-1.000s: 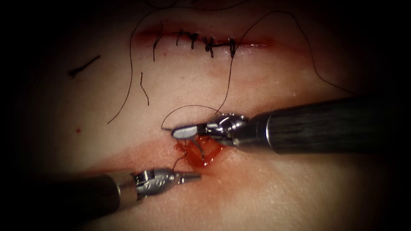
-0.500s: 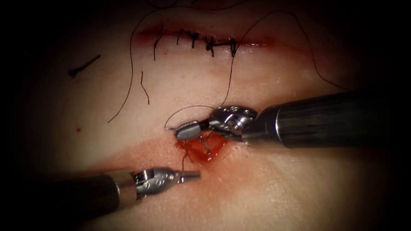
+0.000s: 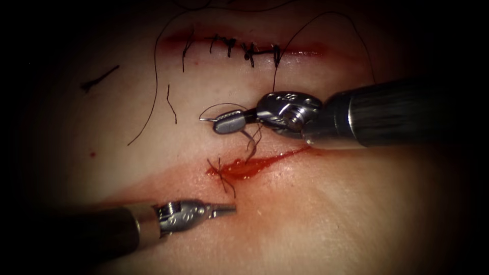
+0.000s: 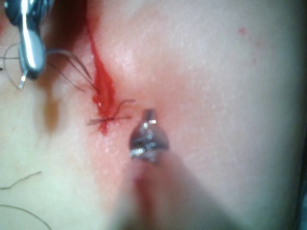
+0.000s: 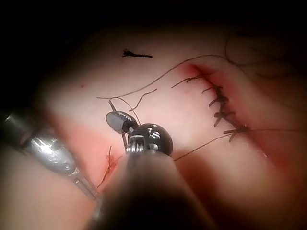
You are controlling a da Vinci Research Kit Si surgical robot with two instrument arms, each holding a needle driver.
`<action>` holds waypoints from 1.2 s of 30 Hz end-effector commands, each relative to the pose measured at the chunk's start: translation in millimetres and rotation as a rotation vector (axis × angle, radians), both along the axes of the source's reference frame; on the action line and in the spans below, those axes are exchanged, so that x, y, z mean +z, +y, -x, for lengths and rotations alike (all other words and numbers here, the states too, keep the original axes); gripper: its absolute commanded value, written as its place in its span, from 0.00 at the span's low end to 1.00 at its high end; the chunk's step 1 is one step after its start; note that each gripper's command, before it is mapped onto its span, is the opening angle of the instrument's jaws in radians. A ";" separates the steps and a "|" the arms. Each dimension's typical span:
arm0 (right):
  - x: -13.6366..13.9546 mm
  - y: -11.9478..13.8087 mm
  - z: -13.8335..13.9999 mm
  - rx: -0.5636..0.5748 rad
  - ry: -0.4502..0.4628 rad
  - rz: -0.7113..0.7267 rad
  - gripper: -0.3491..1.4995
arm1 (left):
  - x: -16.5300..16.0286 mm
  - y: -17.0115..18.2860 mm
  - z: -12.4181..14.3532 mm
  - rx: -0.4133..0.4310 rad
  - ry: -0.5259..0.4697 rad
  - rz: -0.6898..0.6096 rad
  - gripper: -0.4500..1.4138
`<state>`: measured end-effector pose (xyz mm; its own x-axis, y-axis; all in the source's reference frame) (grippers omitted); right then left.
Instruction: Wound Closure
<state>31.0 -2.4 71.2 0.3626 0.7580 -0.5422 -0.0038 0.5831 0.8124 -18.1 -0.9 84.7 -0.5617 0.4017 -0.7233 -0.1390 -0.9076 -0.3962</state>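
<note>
Nearest the endoscope, the left tool [image 3: 224,208] lies low over the tissue [image 3: 326,214], just below the cut's left end. Its jaws are pressed together and hold nothing, and it stands clear of the stitch.

Beyond it is the cut [image 3: 249,165], a short red slit wet with fluid. A dark stitch [image 3: 221,170] crosses its left end, the short ends sticking out.

Farther on, above the cut, is the right tool [image 3: 221,122], lifted off the wound since a second ago. Its jaws pinch the needle [image 3: 206,119], whose thread end pokes out past them, free of the tissue. The needle's curved body reaches from the jaws down toward the cut, drawn up by that lift.

Farthest back is an older cut [image 3: 244,50], already closed by a row of dark stitches.
</note>
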 end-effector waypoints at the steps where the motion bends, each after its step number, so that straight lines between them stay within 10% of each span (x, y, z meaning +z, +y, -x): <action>1: 0.0 -1.2 -0.4 -0.001 0.035 -0.018 0.00 | 0.3 -0.3 0.5 -0.002 0.000 -0.006 0.03; 11: -0.9 -2.1 0.9 0.008 0.092 -0.090 0.00 | -5.8 3.2 0.2 -0.124 -0.130 -0.053 0.52; 28: -1.0 -4.3 0.8 -0.002 0.120 -0.086 0.00 | -8.4 6.2 3.0 -0.223 -0.226 -0.121 0.62; 36: -1.5 -4.3 0.7 0.003 0.130 -0.084 0.00 | -7.7 6.0 4.1 -0.216 -0.240 -0.127 0.51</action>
<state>29.9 -6.3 69.2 0.2904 0.8012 -0.5232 0.1017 0.5178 0.8494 -21.7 5.4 76.4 -0.2730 0.5863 -0.7627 -0.2087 -0.8100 -0.5480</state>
